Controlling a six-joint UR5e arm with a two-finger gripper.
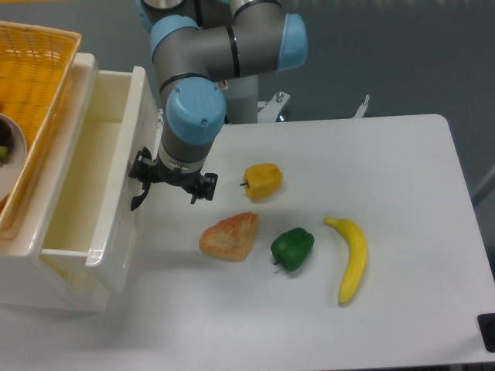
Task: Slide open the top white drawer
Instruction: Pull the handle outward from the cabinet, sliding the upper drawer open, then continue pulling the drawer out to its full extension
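Observation:
The top white drawer stands slid out to the right from the cream cabinet, and its deep box is empty inside. Its front panel faces the table. My gripper points down just right of the front panel. Its fingers are spread apart; the left finger is right at the panel's edge, and I cannot tell whether it touches. The right finger hangs over bare table. Nothing is held. The lower drawer is hidden.
An orange woven basket with a bowl in it sits on the cabinet at far left. On the table lie a yellow pepper, a bread piece, a green pepper and a banana.

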